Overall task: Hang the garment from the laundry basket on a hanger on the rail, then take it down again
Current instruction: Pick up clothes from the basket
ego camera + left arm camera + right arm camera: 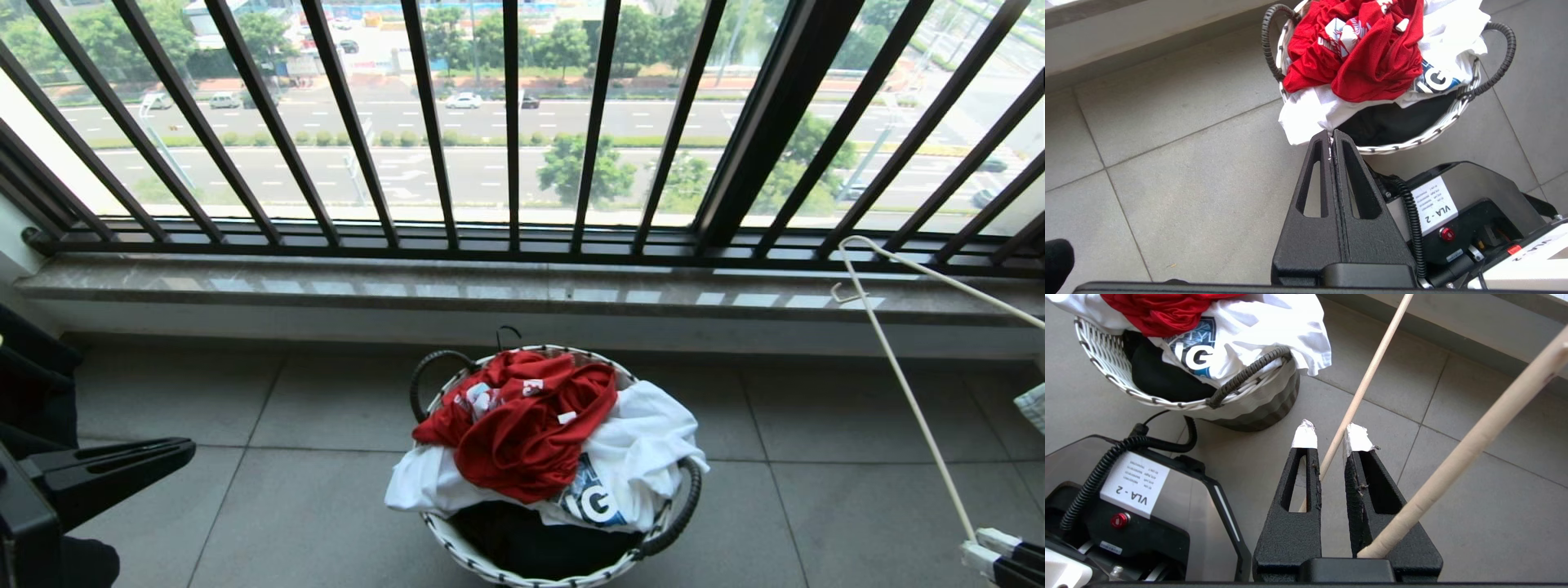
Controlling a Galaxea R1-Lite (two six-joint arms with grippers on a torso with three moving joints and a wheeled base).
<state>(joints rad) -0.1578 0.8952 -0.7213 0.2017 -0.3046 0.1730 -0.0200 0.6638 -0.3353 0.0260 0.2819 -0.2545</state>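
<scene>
L claw [1332,136] is shut tight w/ nothing in it, held well above the floor just beside the laundry basket [1414,141]. R claw [1331,437] holds the hanger [1361,386]: one thin white bar runs b/w its taped tips, the other bar crosses one finger near its base. The fingers are a bit apart, kept so by the bar they grip.

The garment [522,425], the red tee, sits bunched on top of the pile in the basket, on a white shirt [645,457] w/ a dark one below. The rail can't be seen here.

What could go wrong: L claw must open first, or it just pokes the cloth. A deep grab could lift the white shirt too. The basket is light, so a pull may tip it. The hanger may slip or swing.
</scene>
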